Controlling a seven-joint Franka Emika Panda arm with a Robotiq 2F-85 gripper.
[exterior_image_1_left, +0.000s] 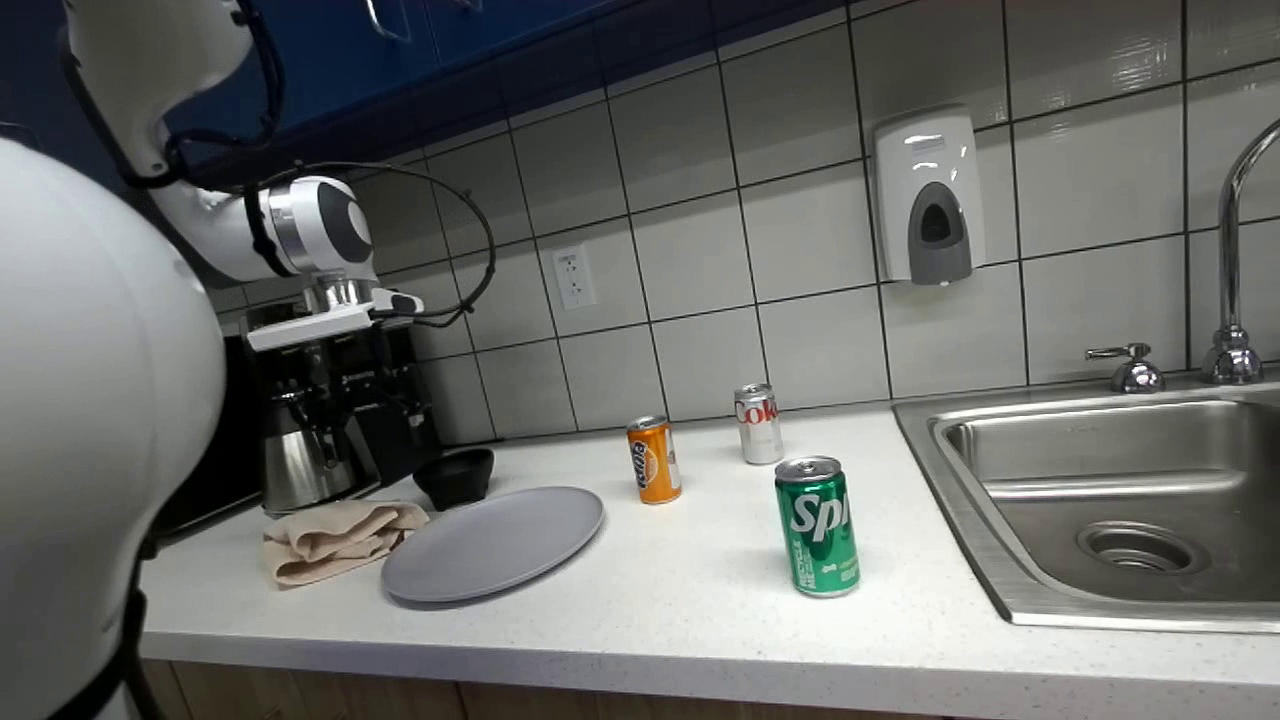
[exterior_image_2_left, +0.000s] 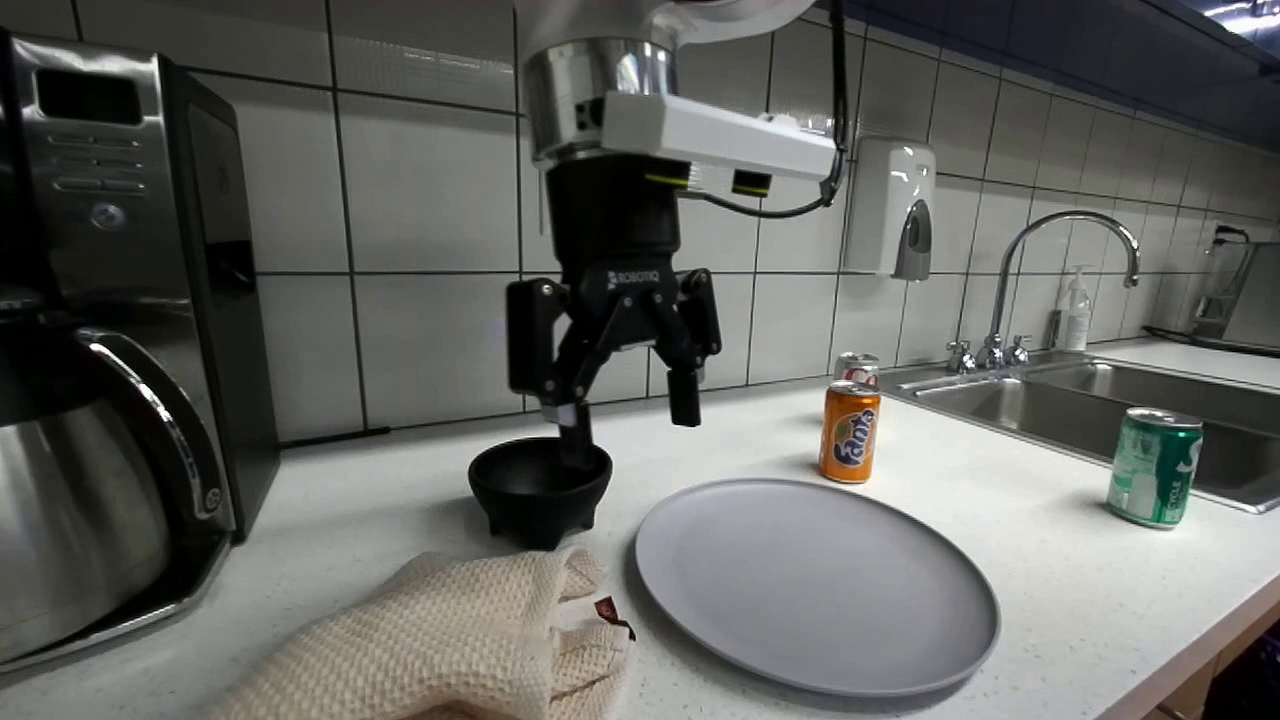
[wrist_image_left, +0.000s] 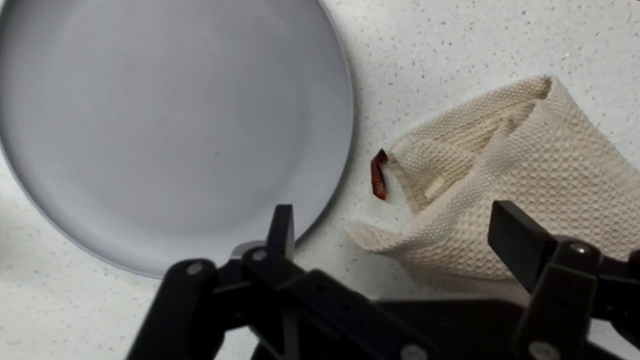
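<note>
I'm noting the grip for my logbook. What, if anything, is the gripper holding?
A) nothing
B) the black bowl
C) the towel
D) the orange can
A: in an exterior view the gripper stands open, and in the wrist view its fingers are well apart with nothing clasped between them, the towel lying on the counter.

In an exterior view, we are seeing 3 upright cans (exterior_image_1_left: 818, 530) on the counter (exterior_image_1_left: 690, 600), a plate (exterior_image_1_left: 495, 545) lying beside a cloth (exterior_image_1_left: 335, 540), and a bowl (exterior_image_1_left: 456, 488) sitting behind them.
</note>
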